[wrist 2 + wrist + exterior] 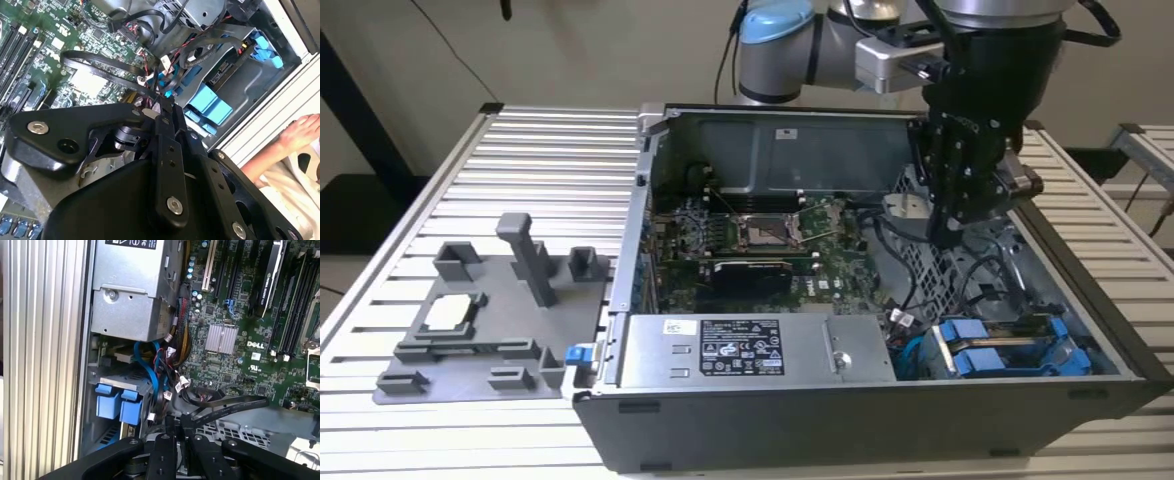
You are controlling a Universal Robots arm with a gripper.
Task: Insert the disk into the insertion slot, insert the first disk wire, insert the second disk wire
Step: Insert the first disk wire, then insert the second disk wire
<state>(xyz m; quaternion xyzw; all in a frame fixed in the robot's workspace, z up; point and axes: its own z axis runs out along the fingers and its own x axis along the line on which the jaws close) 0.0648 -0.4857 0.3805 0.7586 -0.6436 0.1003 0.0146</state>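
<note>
While the arm reaches down into an open computer case (854,425) on a slatted metal table (547,160), its black gripper (947,232) hangs over the side of the case toward the exterior view's right, just above a tangle of cables. In both wrist views the gripper (177,424) (167,103) has its fingers clenched close together on the end of a black flat wire (235,404). That wire runs away from the fingertips in a shallow arc across the green motherboard (747,240).

The disk (1014,355) sits in the drive bay at the near corner of the case, on the exterior view's right, well apart from the gripper. Its bright blue carrier frame and end tabs face up into the case. In the first wrist view the blue tabs (120,405) lie just beside a bundle of thin coloured cables and a blue cable. Blue framing shows at more than one level in the bay, and it cannot be told from these views which part belongs to which drive.

A silver power supply (747,350) with a pale label lies along the near wall of the case, beside the drive bay. A grey plastic fixture (480,320) with upright posts rests on the table at the exterior view's left, apart from the case. In the second wrist view a person's hand (300,132) rests outside the case wall.
</note>
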